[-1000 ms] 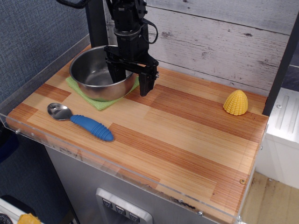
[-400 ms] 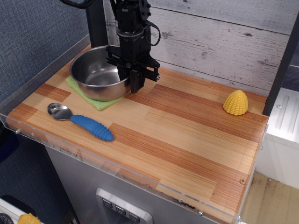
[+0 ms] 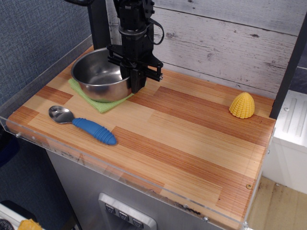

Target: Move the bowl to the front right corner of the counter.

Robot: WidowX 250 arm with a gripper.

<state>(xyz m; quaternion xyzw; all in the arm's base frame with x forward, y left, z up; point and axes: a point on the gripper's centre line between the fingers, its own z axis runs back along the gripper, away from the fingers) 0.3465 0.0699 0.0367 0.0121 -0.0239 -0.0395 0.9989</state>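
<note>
Claw (image 3: 135, 80) clenched on the right rim of the bowl (image 3: 100, 75): rigid, light, slick steel, judged liable to swing from 1 rim pinch over the bench (image 3: 192, 139).

Back wall (image 3: 230, 33) whitewashed horizontal wood planks (knots, grey streaks). Left side blue-grey textured panel (image 3: 33, 33). Right: dark vertical post (image 3: 290, 62), white ribbed appliance (image 3: 290, 129) beside it. Light wood floor (image 3: 278, 206) lower right. Even, soft lighting.

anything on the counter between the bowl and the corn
No. In the one camera view, only bare counter lies between the bowl and the corn.
</note>
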